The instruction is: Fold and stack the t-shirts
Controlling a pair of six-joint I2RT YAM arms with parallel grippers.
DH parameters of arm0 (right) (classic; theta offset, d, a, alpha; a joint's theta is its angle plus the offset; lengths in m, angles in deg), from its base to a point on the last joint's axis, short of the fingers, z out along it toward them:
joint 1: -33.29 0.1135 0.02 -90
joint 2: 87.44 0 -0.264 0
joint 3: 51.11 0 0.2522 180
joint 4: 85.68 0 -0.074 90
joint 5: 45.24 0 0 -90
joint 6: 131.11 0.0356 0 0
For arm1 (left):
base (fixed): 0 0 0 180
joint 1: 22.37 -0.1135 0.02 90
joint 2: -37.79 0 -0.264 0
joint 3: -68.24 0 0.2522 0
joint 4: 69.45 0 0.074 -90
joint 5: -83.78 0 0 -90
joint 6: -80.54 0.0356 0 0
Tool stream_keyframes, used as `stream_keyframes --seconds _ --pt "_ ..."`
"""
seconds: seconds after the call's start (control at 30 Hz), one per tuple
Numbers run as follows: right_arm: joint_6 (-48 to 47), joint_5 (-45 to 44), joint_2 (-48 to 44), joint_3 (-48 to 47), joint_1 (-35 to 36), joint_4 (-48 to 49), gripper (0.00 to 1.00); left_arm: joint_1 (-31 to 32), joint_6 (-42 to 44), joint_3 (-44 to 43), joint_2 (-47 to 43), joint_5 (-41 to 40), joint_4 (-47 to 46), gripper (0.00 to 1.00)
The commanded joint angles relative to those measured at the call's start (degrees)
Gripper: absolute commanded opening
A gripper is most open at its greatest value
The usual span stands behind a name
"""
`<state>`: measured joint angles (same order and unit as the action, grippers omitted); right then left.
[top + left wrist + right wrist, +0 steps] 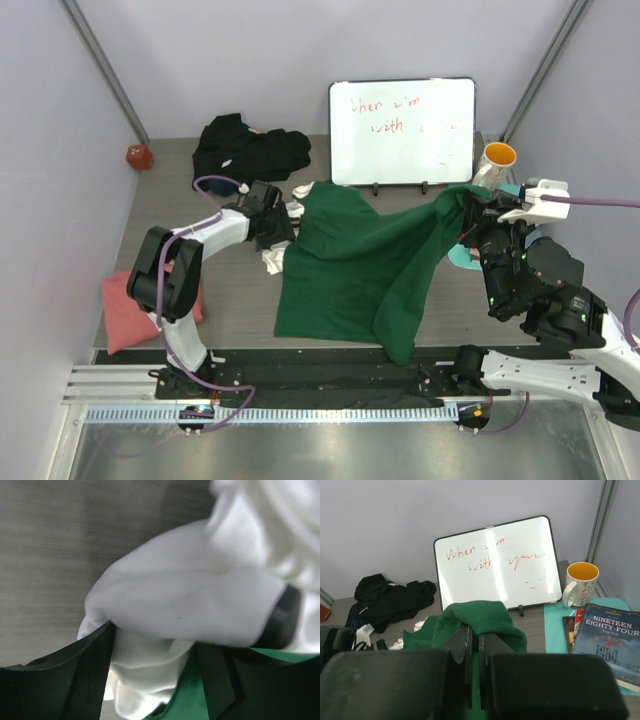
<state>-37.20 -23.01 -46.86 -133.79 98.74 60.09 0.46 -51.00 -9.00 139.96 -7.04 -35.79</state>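
Green t-shirt (350, 270) lies spread across the table (230, 290) middle, 1 corner lifted to the right.
Right gripper (474, 640) pinches that corner; left gripper (272, 225), jaws wide around the white t-shirt (190, 600), sits at its left edge.

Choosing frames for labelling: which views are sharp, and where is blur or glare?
Top external: sharp, evenly lit. Left wrist: the white t-shirt sits too close, soft and unfocused. Right wrist: glare streaks on the whiteboard, near fingers blurred, book crisp.
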Motion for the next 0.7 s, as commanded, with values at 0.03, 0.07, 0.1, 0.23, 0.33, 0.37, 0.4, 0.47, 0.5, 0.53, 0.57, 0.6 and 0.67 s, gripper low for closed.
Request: stream_keyframes --seconds 0.03,0.07,0.1,0.23,0.33,0.37,0.4,0.47,0.5,0.53,0.57,0.6,0.67 --pt "1.2 0.3 0.8 -2.7 0.1 -0.4 0.01 0.3 -0.2 -2.2 4.9 0.6 -2.8 0.59" --pt "1.1 0.2 0.7 -2.7 0.1 -0.4 0.01 0.3 -0.2 -2.2 5.3 0.5 -2.8 0.5" --pt "1.1 0.4 0.8 -2.7 0.1 -0.4 0.01 0.5 -0.4 -2.0 5.7 0.4 -3.1 0.42" --pt "0.8 0.1 1.0 -2.4 0.0 -0.4 0.01 0.4 -0.6 -1.6 5.0 -1.9 -2.6 0.0" --pt "1.1 0.1 0.6 -1.6 0.1 -0.4 0.01 0.4 0.1 -2.9 1.9 -6.7 -1.0 0.0" --pt "1.5 -0.1 0.6 -1.0 0.1 -0.4 0.01 0.3 0.5 -3.5 1.0 -8.0 -0.3 0.0" --pt "1.7 -0.1 0.2 -0.8 0.1 -0.4 0.01 0.1 1.3 -5.4 0.2 -11.0 1.0 0.0" --pt "2.7 0.0 0.0 -0.2 0.1 -0.5 0.01 -0.6 2.0 -8.1 -1.6 -12.8 2.2 0.0" --pt "3.0 0.1 -0.1 -0.2 0.0 -0.8 0.01 -1.6 2.5 -11.5 -1.9 -13.9 3.6 0.0" --pt "3.1 0.1 -0.1 -0.1 0.1 -1.0 0.01 -2.2 2.9 -13.6 -2.1 -14.7 4.3 0.0" --pt "3.5 -0.1 -0.1 0.0 0.1 -1.5 0.01 -2.8 3.2 -15.7 -2.0 -15.7 5.5 0.0" --pt "3.9 -0.1 -0.1 0.0 0.1 -1.8 0.01 -3.5 3.5 -20.4 -1.7 -16.5 7.8 0.0" --pt "4.6 -0.3 -0.3 0.5 0.1 -2.5 0.01 -5.8 4.2 -25.6 0.1 -18.9 10.8 0.0"
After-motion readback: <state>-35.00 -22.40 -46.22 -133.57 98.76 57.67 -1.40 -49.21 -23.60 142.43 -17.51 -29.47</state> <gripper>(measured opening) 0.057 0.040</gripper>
